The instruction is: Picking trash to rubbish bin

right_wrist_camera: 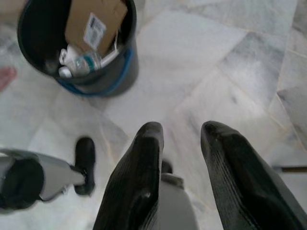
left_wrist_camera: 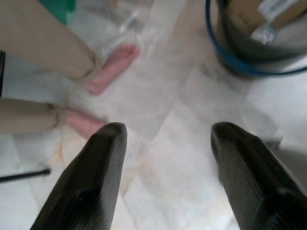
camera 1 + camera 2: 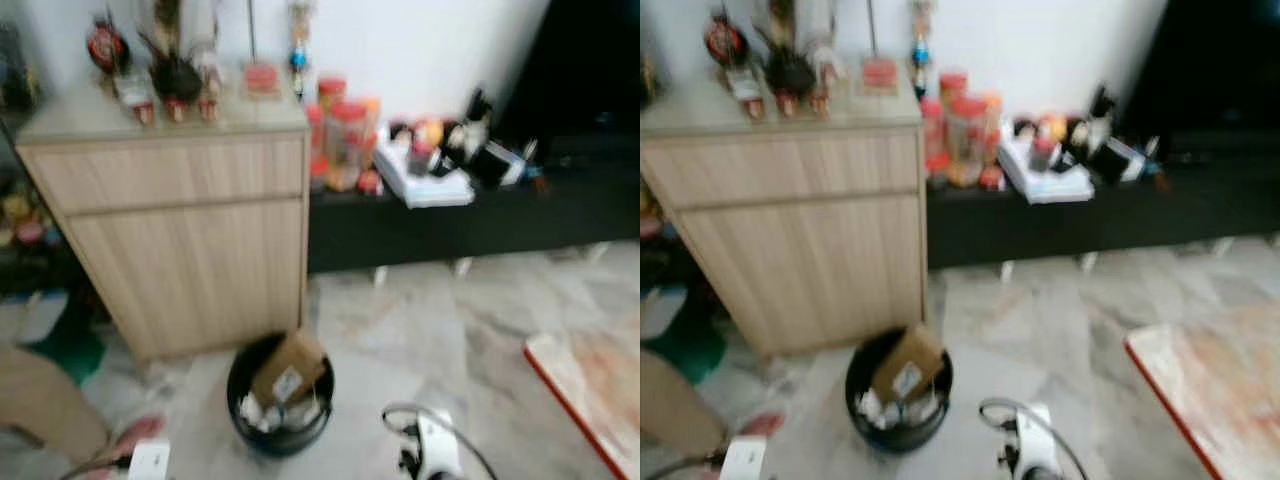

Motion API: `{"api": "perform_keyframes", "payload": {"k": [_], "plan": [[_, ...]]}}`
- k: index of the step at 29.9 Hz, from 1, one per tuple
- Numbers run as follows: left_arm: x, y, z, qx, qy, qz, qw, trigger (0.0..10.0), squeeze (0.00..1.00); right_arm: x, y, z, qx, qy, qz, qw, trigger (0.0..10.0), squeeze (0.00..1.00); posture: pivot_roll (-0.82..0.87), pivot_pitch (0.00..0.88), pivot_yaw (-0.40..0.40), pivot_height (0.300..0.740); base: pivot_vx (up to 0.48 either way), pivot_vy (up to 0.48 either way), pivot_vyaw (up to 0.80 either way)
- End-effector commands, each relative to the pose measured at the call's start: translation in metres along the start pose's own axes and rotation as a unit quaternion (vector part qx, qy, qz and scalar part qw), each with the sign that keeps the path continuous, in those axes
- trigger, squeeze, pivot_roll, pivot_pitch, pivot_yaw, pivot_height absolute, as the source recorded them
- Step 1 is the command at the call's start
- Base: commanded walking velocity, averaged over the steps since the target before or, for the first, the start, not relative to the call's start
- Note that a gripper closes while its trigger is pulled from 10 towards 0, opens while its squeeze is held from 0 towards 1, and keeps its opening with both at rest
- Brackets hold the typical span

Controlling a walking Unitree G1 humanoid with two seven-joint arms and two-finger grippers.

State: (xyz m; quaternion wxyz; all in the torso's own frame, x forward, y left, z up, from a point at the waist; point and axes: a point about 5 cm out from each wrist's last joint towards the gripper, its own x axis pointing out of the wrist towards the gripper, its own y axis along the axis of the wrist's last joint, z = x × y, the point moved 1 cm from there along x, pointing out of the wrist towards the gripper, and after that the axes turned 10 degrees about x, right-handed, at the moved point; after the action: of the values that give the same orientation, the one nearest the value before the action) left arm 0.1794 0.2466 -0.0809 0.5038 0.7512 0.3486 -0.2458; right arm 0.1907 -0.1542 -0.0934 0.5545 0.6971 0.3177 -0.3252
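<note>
A round black rubbish bin (image 3: 245, 385) stands on the marble floor in front of a wooden cabinet. It holds a tilted brown cardboard box (image 3: 288, 368) and some white scraps. In the left wrist view my left gripper (image 2: 168, 129) hangs open and empty over bare floor, and the bin (image 2: 240, 60) stands apart from its fingertips. My right gripper (image 1: 182, 130) is open too, with nothing between its fingers. It hangs above the floor, a short way from the bin (image 1: 120, 67) and the box (image 1: 93, 24) in it.
A person in beige trousers (image 2: 43, 52) stands barefoot to my left, their feet (image 2: 112, 67) near the bin. A light wooden cabinet (image 3: 180, 230) with ornaments stands behind it. A low black bench (image 3: 470, 225) carries jars and clutter. A red-edged table stands to the right.
</note>
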Motion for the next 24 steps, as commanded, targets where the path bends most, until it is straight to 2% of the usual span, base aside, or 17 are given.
{"api": "perform_keyframes", "payload": {"k": [1,24], "plan": [[-0.002,-0.0058,0.0078,0.002,-0.013,-0.01,1.0,10.0,0.0,-0.0005,0.0046,0.0075,0.002,-0.01,0.005,1.0,10.0,0.0,0.0,0.0,-0.064,0.74,-0.277,0.0,0.0],[-0.0019,-0.0047,0.0096,-0.005,-0.012,-0.009,1.0,10.0,0.0,-0.0004,0.0059,0.0081,0.004,-0.011,0.007,1.0,10.0,0.0,-0.01,0.0,-0.071,0.74,-0.279,0.0,0.0]]}}
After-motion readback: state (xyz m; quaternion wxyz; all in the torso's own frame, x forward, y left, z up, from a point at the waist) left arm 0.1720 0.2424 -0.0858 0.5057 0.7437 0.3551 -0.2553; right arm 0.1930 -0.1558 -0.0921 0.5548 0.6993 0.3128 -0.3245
